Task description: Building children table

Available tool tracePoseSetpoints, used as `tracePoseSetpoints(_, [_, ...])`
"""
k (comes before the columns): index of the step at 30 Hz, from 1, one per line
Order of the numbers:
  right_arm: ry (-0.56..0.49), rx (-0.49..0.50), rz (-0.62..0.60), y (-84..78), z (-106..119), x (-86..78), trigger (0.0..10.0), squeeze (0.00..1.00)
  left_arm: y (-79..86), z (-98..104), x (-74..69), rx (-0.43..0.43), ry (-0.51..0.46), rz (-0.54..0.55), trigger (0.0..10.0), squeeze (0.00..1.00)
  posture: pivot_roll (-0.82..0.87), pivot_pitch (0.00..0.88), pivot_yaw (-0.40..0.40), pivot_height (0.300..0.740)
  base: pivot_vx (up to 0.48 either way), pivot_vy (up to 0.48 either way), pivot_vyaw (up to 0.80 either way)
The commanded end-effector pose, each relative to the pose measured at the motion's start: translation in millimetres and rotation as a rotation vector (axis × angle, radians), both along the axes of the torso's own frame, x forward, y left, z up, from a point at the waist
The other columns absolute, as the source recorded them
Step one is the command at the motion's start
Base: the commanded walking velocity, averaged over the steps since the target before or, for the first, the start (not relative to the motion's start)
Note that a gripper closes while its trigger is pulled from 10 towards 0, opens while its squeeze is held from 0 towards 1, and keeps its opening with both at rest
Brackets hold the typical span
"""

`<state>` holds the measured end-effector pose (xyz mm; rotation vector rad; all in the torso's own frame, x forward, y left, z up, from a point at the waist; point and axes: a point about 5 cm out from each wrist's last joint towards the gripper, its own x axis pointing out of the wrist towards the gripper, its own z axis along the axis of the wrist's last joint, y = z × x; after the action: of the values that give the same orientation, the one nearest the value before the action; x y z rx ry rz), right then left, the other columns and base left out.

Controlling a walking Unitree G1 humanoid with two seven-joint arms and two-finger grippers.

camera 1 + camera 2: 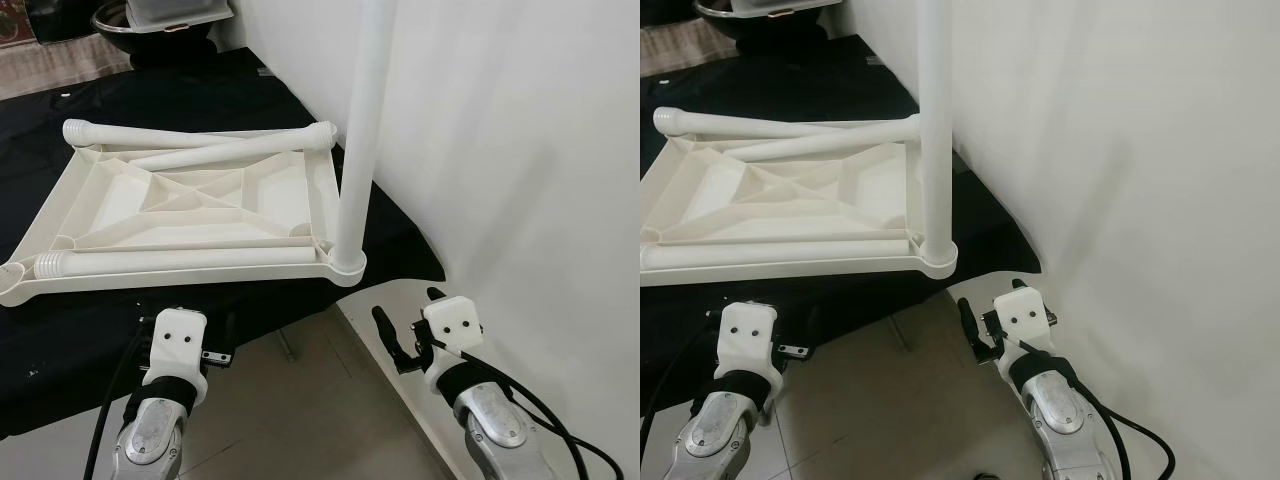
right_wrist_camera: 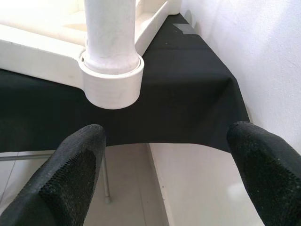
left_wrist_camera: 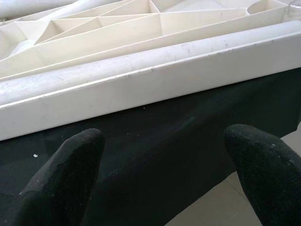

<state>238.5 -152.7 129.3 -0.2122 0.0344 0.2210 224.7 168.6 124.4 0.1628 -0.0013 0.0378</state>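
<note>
White tabletop lies upside down on the black-draped counter, one leg upright in its near corner socket (top cut off). Left tool and right tool both released, just short of the tabletop's near edge.

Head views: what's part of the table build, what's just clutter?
Job:
- upturned white tabletop
- fitted upright leg
- three loose legs lying on it
- left gripper, right gripper, fingers open

Lying about:
- black cloth
- dark bowl
</note>
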Motion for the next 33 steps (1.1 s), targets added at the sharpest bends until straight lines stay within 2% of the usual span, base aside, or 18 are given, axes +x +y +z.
tracePoseSetpoints(1, [0.027,0.007,0.0,1.6,-4.2,-0.4,10.0,0.0,3.1,-4.4,-0.9,0.021,0.027,0.002,10.0,0.0,-0.06,0.172,-0.004,0.74,0.0,0.0,0.0])
tracePoseSetpoints(33, [0.017,0.028,0.002,3.6,-4.5,1.4,10.0,0.0,4.7,-6.5,2.0,0.023,0.038,-0.002,10.0,0.0,-0.06,0.157,0.011,0.74,0.0,0.0,0.0])
